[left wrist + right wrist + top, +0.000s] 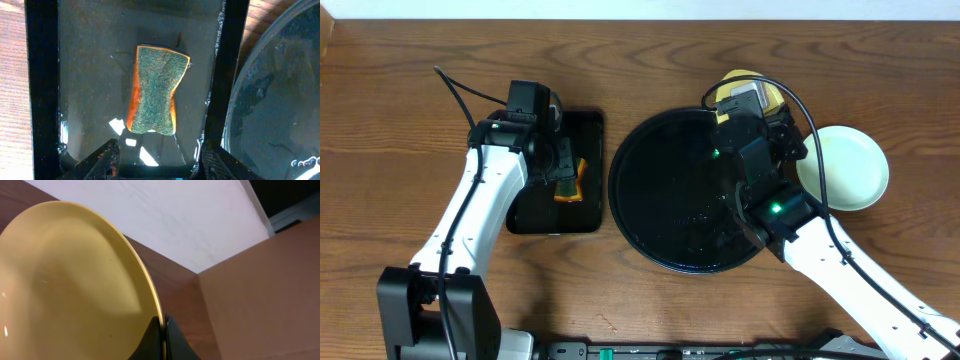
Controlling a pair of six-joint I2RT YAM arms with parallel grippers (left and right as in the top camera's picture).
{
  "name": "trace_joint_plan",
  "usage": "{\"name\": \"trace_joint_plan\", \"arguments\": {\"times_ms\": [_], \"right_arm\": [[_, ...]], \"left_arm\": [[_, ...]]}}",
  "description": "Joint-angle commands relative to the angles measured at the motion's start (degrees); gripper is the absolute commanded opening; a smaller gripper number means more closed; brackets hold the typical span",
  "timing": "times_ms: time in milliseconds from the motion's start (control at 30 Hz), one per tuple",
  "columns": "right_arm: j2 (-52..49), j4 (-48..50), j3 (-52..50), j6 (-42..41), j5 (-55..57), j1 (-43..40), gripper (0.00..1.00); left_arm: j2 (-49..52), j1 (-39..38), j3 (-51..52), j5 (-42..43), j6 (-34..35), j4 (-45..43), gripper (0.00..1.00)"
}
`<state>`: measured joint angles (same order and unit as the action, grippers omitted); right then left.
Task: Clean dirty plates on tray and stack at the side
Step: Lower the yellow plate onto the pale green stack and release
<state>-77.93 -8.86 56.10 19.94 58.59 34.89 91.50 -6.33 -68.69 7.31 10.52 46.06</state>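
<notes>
My right gripper (162, 330) is shut on the rim of the pale yellow plate (65, 290) and holds it tilted on edge. In the overhead view this plate (752, 84) sits at the far rim of the round black tray (650, 200), under the right gripper (748, 104). A pale mint plate (842, 167) lies on the table to the right of the tray; I cannot tell whether another lies beneath it. My left gripper (160, 162) is open and empty above a green and orange sponge (155, 90), which lies apart from the fingers.
The sponge (569, 181) lies in a small rectangular black tray (535, 215) left of the round tray, whose wet rim shows in the left wrist view (280, 100). A cardboard box (265, 290) and a white wall (165, 215) stand behind the table.
</notes>
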Motion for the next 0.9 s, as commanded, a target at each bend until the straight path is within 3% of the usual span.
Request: {"name": "trace_joint_plan", "arguments": {"times_ms": [0, 233, 467, 867], "right_arm": [[1.1, 0.3, 0.2, -1.7, 2.9, 0.2, 0.01], [1.0, -6.0, 0.2, -16.7, -1.1, -3.8, 0.01], [1.0, -17.4, 0.1, -35.4, -13.3, -14.6, 0.01], [0.0, -19.6, 0.0, -41.1, -29.6, -39.1, 0.01]], "left_arm": [[0.2, 0.0, 0.1, -0.5, 0.2, 0.0, 0.54], [0.2, 0.0, 0.1, -0.5, 0.3, 0.0, 0.55], [0.2, 0.0, 0.1, -0.5, 0.3, -0.1, 0.54], [0.2, 0.0, 0.1, -0.5, 0.3, -0.1, 0.55]]}}
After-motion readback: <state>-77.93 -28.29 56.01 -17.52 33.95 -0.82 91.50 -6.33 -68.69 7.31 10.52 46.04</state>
